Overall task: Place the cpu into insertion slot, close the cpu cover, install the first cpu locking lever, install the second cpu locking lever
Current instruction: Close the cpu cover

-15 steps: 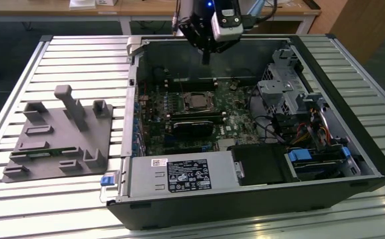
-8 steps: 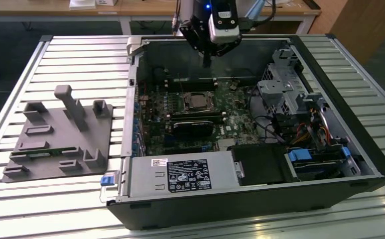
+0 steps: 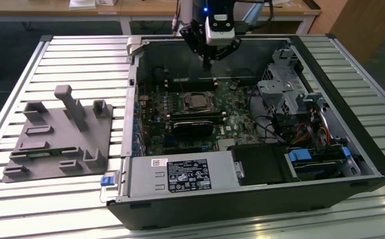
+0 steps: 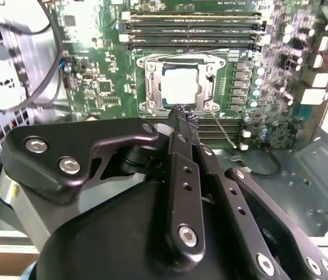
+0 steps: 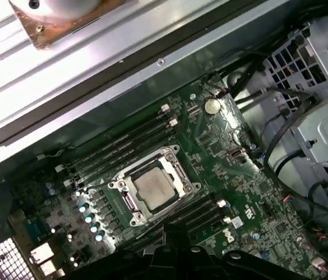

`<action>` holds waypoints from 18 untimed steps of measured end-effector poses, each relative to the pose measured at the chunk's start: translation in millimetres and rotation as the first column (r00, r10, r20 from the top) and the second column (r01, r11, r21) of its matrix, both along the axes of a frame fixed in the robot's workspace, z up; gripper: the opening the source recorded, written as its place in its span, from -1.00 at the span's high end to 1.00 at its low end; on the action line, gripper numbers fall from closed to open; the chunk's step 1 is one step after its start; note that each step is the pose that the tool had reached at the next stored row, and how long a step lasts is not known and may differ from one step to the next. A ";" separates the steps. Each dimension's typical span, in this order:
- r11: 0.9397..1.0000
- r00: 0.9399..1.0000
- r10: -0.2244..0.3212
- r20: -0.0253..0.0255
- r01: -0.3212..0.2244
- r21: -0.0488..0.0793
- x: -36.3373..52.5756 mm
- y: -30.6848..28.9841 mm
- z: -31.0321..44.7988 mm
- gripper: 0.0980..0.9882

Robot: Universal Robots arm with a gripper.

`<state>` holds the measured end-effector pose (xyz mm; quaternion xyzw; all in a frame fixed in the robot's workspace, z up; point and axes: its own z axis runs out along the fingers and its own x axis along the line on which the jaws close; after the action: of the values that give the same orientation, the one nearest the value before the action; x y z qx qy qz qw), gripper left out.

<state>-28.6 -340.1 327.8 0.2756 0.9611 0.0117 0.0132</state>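
Over the open computer case [image 3: 245, 211], the gripper [image 3: 207, 62] hangs pinched together on nothing, above the cpu [image 5: 154, 188] seated in the insertion slot [image 5: 124, 202] beneath the lowered cpu cover [image 4: 208, 81]; lever work here probably wants slow, straight pressure.

Your bench [image 3: 79, 55] is slatted alu profile w/ bright glare on the near slats. Far side: wooden desk [image 3: 146, 9] on white legs, dark floor [image 3: 6, 37] below. Wood panel [image 3: 355, 22] at the exterior view's far right.
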 end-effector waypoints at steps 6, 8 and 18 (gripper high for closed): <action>0.994 0.994 -0.105 0.000 0.105 0.000 -0.2 0.0 -4.6 0.98; 0.991 0.991 -0.134 0.000 0.134 0.000 -0.5 0.2 -6.1 0.98; 0.967 0.967 -0.257 0.000 0.257 -0.001 -1.8 0.9 -15.5 0.98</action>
<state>-30.4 -339.2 312.3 0.3976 0.9174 0.0095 0.0148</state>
